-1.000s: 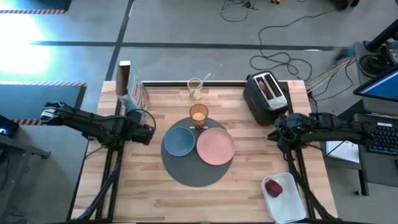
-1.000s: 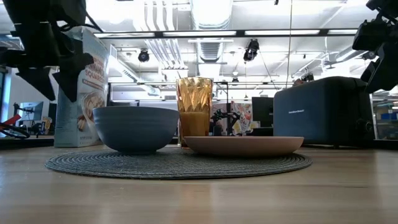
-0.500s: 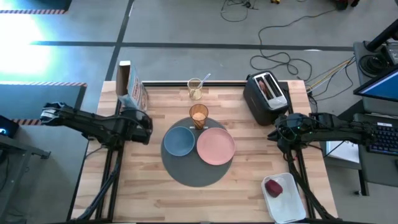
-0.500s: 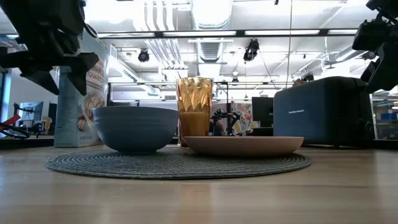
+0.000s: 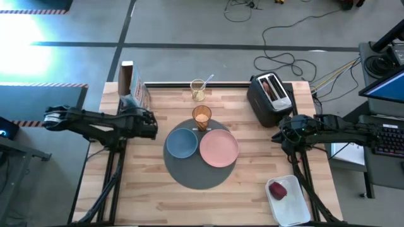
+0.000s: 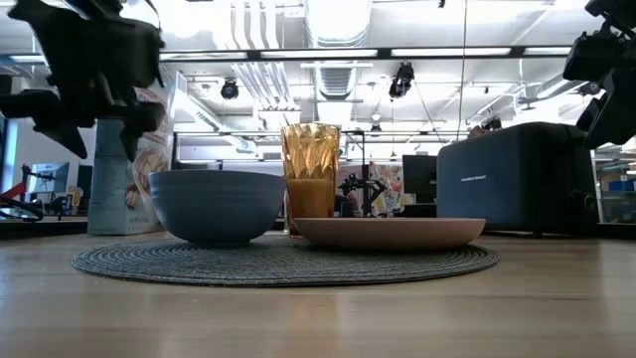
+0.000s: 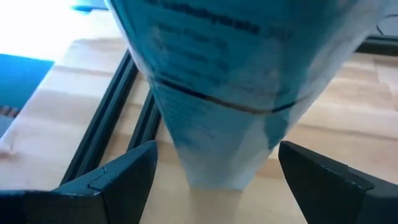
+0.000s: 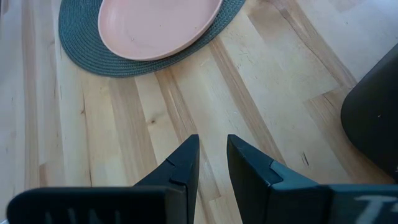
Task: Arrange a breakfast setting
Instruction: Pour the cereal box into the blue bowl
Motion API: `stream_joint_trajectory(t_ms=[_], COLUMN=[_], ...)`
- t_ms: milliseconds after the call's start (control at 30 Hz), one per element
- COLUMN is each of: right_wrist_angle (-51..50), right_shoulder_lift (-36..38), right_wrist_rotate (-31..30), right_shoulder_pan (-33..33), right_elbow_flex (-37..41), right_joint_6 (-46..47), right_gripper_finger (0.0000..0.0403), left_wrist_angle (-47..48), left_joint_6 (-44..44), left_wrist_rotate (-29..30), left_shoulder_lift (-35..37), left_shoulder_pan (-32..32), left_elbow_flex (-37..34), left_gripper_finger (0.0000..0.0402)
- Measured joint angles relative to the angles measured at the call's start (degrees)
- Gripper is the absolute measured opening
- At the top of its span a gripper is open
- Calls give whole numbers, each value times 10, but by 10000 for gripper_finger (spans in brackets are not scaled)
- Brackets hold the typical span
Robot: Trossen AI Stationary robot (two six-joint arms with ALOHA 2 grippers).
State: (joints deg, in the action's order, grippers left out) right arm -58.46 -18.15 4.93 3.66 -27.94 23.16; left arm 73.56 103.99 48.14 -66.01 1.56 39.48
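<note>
On the dark-grey mat (image 5: 197, 173) rest the blue bowl (image 5: 182, 144) and the pink plate (image 5: 219, 149). The amber tumbler (image 5: 202, 117) stands at the mat's far rim. A spoon (image 5: 206, 81) leans in a clear glass (image 5: 198, 91). The toast (image 5: 271, 88) sticks up from the toaster (image 5: 270, 101). The apple (image 5: 278, 189) lies on the white tray (image 5: 291, 205). My left gripper (image 5: 146, 123) is open, its fingers (image 7: 124, 177) short of the cereal box, at about its mid-height. My right gripper (image 8: 213, 142) hovers near the toaster, open by a narrow gap, holding nothing.
The cereal box (image 5: 132, 91) stands upright at the table's far left corner, close to the left edge. The black toaster takes the far right. The tray lies at the near right corner. Bare wood shows along the table's near edge.
My left gripper has moved a little toward the table's far edge, closer to the cereal box, roughly keeping its height and rolling about its own axis. Its fingers have stayed wide apart. Nothing on the table has moved.
</note>
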Motion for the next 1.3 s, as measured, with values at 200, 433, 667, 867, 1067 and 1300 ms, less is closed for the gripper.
stream_joint_trajectory(t_ms=[200, 433, 667, 867, 1067, 1300], right_wrist_angle=[0, 0, 0, 0, 0, 0], right_shoulder_lift=[0, 0, 0, 0, 0, 0], right_wrist_rotate=[0, 0, 0, 0, 0, 0], right_shoulder_pan=[0, 0, 0, 0, 0, 0], right_elbow_flex=[0, 0, 0, 0, 0, 0], right_joint_6=[0, 0, 0, 0, 0, 0], right_gripper_finger=[73, 73, 73, 73, 73, 73], left_wrist_angle=[-79, -111, -115, -116, -116, -111], left_joint_6=[-91, -111, -89, -80, -70, -70], left_wrist_rotate=[77, 102, 135, 159, 163, 143], left_shoulder_lift=[-61, -134, -175, -200, -208, -193], left_shoulder_pan=[36, 42, 45, 46, 45, 31], left_elbow_flex=[0, 0, 0, 0, 0, 3], left_gripper_finger=[318, 318, 305, 254, 181, 143])
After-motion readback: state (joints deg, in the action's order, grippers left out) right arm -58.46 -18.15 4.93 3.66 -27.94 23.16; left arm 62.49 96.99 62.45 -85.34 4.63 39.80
